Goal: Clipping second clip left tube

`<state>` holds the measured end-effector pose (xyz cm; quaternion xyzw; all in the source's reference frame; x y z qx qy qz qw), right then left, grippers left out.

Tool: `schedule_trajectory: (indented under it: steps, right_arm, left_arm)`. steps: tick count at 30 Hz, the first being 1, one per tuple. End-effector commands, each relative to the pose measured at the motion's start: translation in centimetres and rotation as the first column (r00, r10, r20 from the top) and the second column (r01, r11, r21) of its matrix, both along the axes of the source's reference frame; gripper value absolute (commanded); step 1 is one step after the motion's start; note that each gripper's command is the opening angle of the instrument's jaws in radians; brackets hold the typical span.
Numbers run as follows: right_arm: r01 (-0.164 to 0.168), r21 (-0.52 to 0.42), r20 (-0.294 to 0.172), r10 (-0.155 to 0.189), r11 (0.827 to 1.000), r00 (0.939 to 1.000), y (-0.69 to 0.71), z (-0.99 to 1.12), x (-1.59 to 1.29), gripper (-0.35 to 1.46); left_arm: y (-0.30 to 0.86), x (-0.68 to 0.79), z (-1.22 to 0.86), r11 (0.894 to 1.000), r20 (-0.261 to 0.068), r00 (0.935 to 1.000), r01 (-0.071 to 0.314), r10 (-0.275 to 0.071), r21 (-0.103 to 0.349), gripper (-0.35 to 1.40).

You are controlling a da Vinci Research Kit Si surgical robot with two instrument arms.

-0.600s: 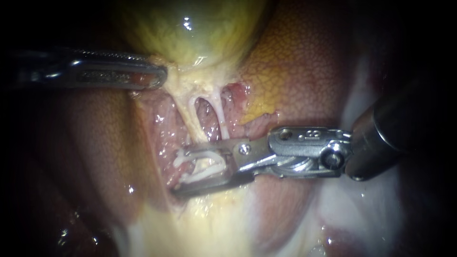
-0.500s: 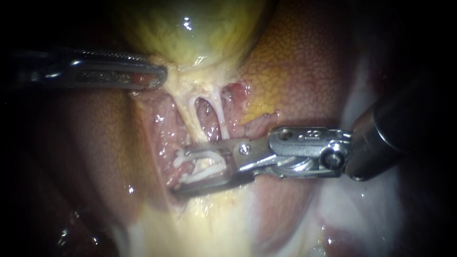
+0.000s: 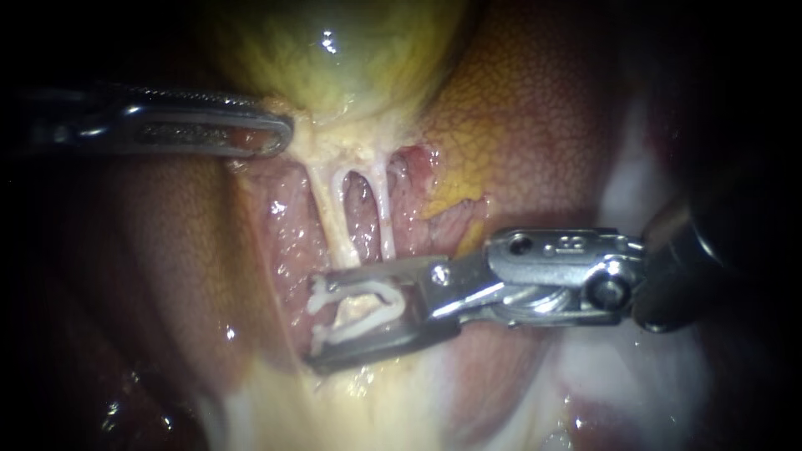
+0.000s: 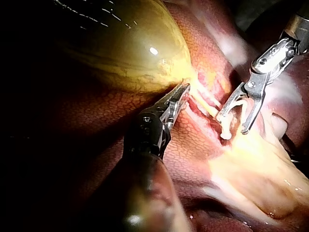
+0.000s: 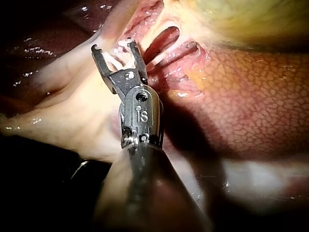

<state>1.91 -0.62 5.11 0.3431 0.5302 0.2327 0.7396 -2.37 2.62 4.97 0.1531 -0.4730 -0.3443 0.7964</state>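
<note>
Right instrument (image 3: pixel 319 320), jaws wide, holds a clip (image 3: pixel 368 324) astride the left tube (image 3: pixel 334 230); left instrument (image 3: pixel 282 134) clamps gallbladder (image 3: pixel 351 58).

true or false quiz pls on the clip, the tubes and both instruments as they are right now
1. The right instrument's end effector carries a white clip. True.
2. The clip is squeezed flat. False: its legs stand apart, and the left tube seems to run down between them.
3. The left instrument's end effector grips tissue at the lower end of the gallbladder. True.
4. Only one tube leaves the gallbladder. False: the right tube runs beside the left tube.
5. The two instruments touch each other. False: they are well apart, with both tubes between them.
</note>
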Motion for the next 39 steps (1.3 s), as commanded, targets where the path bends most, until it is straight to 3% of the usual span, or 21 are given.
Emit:
schedule_trajectory:
  steps: [1,6,14,39]
  right_arm:
    - [-0.001,0.003,-0.002,0.001,1.000,1.0000,0.01,-0.02,-0.04,0.42]
    - [0.007,0.004,-0.008,-0.007,1.000,0.9999,0.08,-0.07,-0.22,0.42]
    - [0.012,0.003,-0.011,-0.012,1.000,0.9999,0.12,0.02,-0.28,0.42]
    - [0.008,-0.021,-0.002,-0.008,1.000,1.0000,0.21,0.62,-0.22,0.44]
  left_arm:
    - [0.00,0.00,0.01,1.000,0.000,1.0000,0.000,0.000,0.000,-0.35]
    - [0.00,0.00,0.00,1.000,0.000,1.0000,0.000,0.000,0.000,-0.35]
    - [0.00,0.01,0.00,1.000,0.000,1.0000,-0.001,0.001,0.000,-0.35]
    - [0.00,0.01,0.01,1.000,0.001,1.0000,0.002,-0.002,0.005,-0.35]
